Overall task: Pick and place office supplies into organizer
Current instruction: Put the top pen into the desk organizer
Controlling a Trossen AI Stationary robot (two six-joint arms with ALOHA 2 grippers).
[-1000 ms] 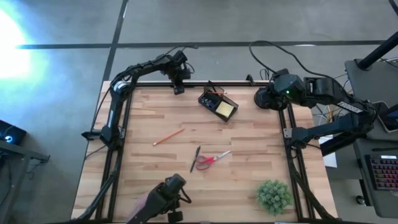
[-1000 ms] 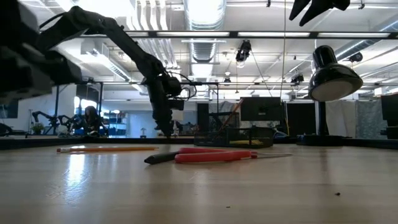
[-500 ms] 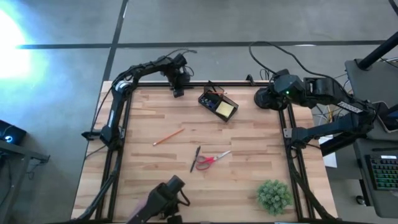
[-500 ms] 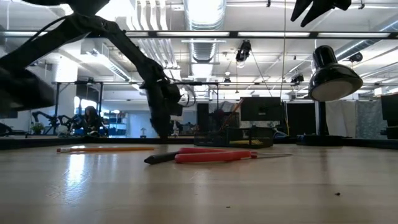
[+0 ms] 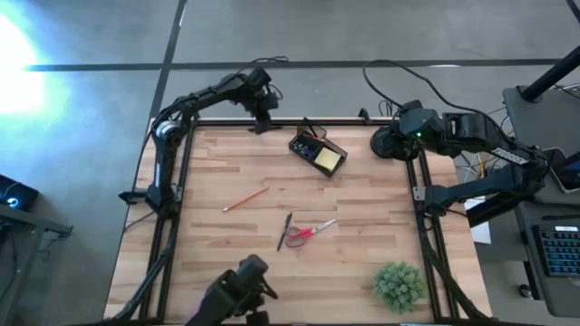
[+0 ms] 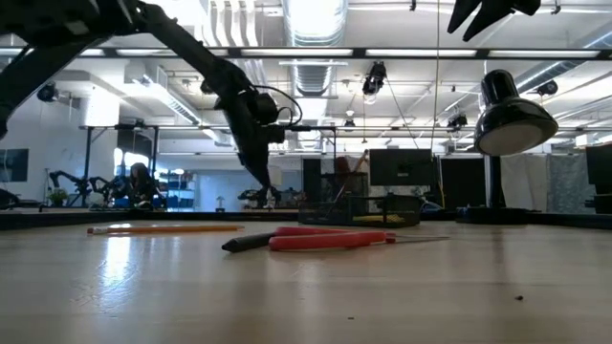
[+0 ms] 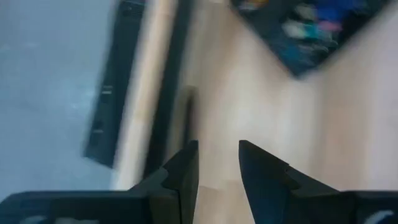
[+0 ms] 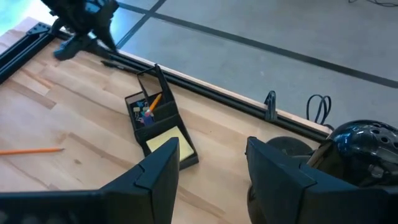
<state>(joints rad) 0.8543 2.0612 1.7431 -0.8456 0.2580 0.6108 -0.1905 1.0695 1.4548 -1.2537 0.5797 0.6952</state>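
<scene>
- You have the left gripper (image 5: 264,124) at the far edge of the pale wooden plank worktop (image 5: 362,217), just left of the small black boxy organizer (image 5: 317,151); its two dark fingers (image 7: 180,177) stand a little apart with nothing between them.
- In the left wrist view only bare wood, a thin dark pen-like item and the black frame rail lie ahead of those fingers, with a corner of the organizer off to one side.
- Your right gripper (image 8: 211,168) waits beyond the worktop's far right corner, fingers apart and empty, beside the black desk lamp (image 5: 391,143).
- The organizer sits near the far edge, with the square yellow sticky-note pad (image 5: 329,160) lying in its front tray and an orange pencil and small blue bits (image 8: 147,111) in the section behind.
- Still loose on the wood: the thin orange pencil (image 5: 245,199) left of centre, the slim black pen (image 5: 284,231) and the red-handled scissors (image 5: 309,233) close together near the middle.
- A bushy green plant (image 5: 399,285) stands at the near right corner, well apart from the supplies.
- A black robot arm (image 5: 237,290) leans in at the near edge.
</scene>
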